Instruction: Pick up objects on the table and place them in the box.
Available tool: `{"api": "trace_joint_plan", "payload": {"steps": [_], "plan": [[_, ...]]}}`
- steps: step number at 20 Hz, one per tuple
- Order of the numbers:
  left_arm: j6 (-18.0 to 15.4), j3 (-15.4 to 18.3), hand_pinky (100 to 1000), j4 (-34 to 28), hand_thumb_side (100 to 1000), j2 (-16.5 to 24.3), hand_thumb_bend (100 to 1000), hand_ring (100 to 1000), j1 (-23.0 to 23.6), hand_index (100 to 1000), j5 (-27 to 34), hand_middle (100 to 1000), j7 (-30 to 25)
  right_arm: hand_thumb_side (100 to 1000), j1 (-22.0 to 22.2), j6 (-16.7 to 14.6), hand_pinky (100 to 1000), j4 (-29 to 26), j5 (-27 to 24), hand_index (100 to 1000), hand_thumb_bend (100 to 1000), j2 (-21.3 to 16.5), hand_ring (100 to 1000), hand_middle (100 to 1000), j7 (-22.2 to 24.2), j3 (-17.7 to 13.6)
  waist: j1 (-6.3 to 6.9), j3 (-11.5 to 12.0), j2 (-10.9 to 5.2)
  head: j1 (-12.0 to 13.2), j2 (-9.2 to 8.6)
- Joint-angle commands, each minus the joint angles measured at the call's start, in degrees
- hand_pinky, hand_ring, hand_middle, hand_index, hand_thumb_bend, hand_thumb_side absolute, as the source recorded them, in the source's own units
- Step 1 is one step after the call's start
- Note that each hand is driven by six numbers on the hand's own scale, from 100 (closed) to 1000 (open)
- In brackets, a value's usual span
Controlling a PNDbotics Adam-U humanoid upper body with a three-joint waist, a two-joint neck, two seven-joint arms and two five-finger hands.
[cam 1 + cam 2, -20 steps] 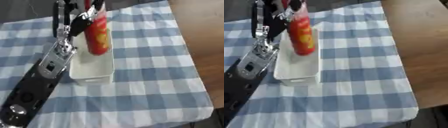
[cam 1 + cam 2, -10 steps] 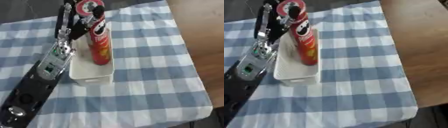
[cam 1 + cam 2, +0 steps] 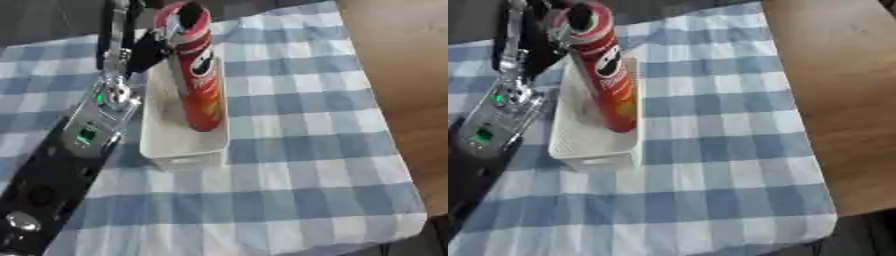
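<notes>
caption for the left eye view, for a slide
Left hand at the top of a red chip can standing upright in the white box on a blue checked tablecloth.

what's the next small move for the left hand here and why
Probably open the left hand and let go. The red can stands with its base inside the white box, a finger curled over its top rim, so it looks placed. Then lift the hand clear.

We see a tall red crisp can (image 3: 198, 80) standing nearly upright inside a white rectangular box (image 3: 179, 150), its base on the box floor toward the near end; the box sits on blue-and-white checked cloth
</notes>
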Motion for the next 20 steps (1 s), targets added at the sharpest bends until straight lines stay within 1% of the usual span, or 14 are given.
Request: {"api": "trace_joint_plan", "payload": {"steps": [1,2,3,4,6,8,10,12,14,16,17,18,20], "plan": [[2.94,2.34,710,-5.98,657,6.31,776,841,1.07,984,-4.76,857,0.56,645,-0.39,-0.1,572,-0.51,0.01,831,100,-1.16,730,814,-0.14,-0.72,-0.19,0.32,-1.01,-0.85,-0.77],[3.69,2.34,711,-7.47,671,8.02,772,840,2.09,987,-4.82,858,0.07,646,-0.36,-0.09,572,-0.52,0.03,831,100,-1.2,729,814,-0.13,-0.72,-0.11,0.52,-1.11,-0.97,-0.82],[4.34,2.33,712,-8.98,667,9.73,773,841,3.25,987,-4.21,858,-0.46,646,-0.33,-0.09,572,-0.53,0.05,831,100,-1.24,729,814,-0.12,-0.7,-0.03,0.72,-1.2,-1.05,-0.86],[4.91,2.41,706,-10.29,685,11.01,766,836,4.27,986,-3.45,854,-0.84,648,-0.32,-0.1,572,-0.54,0.07,831,100,-1.26,729,814,-0.09,-0.68,0.04,0.92,-1.26,-1.12,-0.92],[5.87,2.75,702,-12.55,693,13.21,763,834,6.61,985,-1.75,853,-0.96,648,-0.38,-0.16,572,-0.56,0.08,831,100,-1.28,729,814,-0.01,-0.59,0.15,1.28,-1.33,-1.23,-1.13],[5.48,3.49,687,-13.35,706,14.11,744,827,8.92,971,0.15,836,0.17,650,-0.53,-0.2,572,-0.58,0.09,831,100,-1.28,729,814,0.07,-0.53,0.18,1.53,-1.31,-1.44,-1.42],[4.57,4.54,664,-13.54,704,13.7,737,808,11.26,954,1.57,816,2.37,650,-0.65,-0.2,572,-0.62,0.11,831,100,-1.27,729,814,0.11,-0.52,0.22,1.74,-1.24,-1.64,-1.66],[3.02,5.53,657,-13.58,706,12.72,726,798,13.52,938,1.67,805,5.27,650,-0.67,-0.11,572,-0.58,0.09,831,100,-1.26,729,814,0.12,-0.59,0.2,1.85,-1.03,-2.07,-2.02],[0.85,6.21,660,-13.59,761,11.71,631,784,15.59,915,0.44,795,7.03,651,-0.75,-0.06,572,-0.57,0.09,831,100,-1.31,729,814,0.1,-0.65,0.17,2.07,-0.82,-2.37,-2.21],[-2.15,6.97,661,-13.6,804,10.64,534,780,17.05,894,-1.72,791,7.69,651,-0.77,-0.03,572,-0.58,0.12,831,100,-1.36,729,814,0.08,-0.69,0.17,2.4,-0.67,-2.58,-2.26],[-3.81,7.41,665,-13.6,800,10.07,544,781,17.55,895,-3.11,791,7.88,651,-0.74,-0.01,572,-0.57,0.12,831,100,-1.36,729,814,0.07,-0.7,0.17,2.58,-0.58,-2.69,-2.29],[-5.18,7.76,620,-13.6,815,9.52,478,755,17.89,880,-4.32,787,7.96,653,-0.71,0.01,571,-0.57,0.1,831,100,-1.34,729,813,0.06,-0.71,0.16,2.73,-0.51,-2.77,-2.31],[-8.76,8.54,593,-13.6,839,7.71,441,733,18.37,869,-7.13,775,7.91,655,-0.6,0.02,570,-0.55,-0.06,832,100,-1.19,728,813,0.06,-0.69,0.16,3.24,-0.27,-2.91,-2.38]]}}
